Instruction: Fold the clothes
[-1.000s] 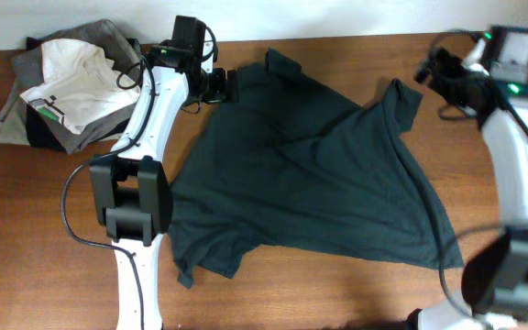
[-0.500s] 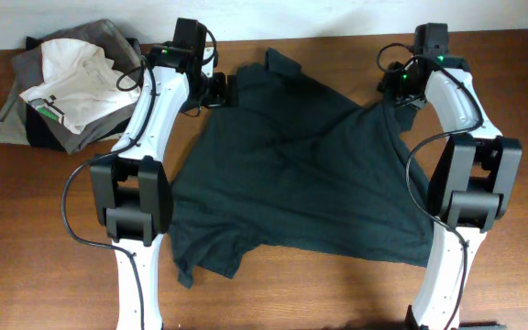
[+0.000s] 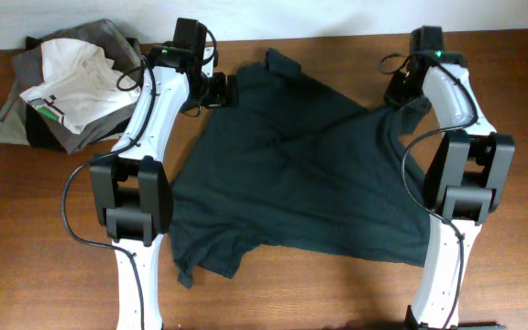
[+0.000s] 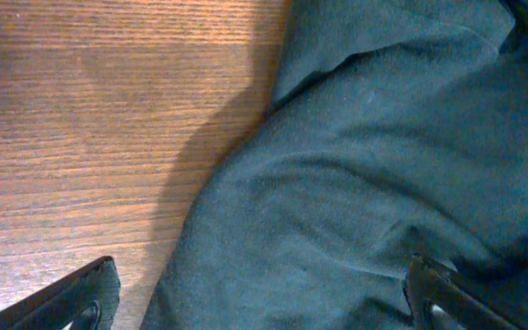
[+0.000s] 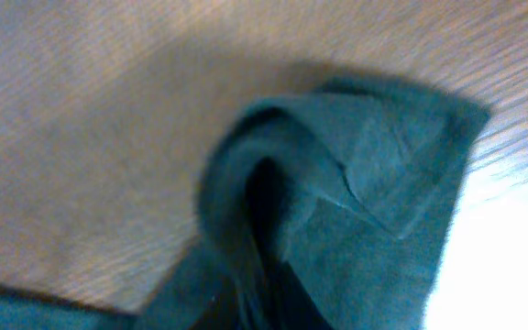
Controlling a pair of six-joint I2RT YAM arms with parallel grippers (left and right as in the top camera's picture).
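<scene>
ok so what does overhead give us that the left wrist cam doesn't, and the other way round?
Only overhead: the whole T-shirt spread crumpled on the table, both arms, the right gripper at the shirt's far right sleeve, and the pile of white and grey garments at the far left corner. Only left wrist: the left gripper with its fingertips wide apart, open, and the wood grain right beside the cloth's edge. Both: dark shirt cloth lying on the brown table.
</scene>
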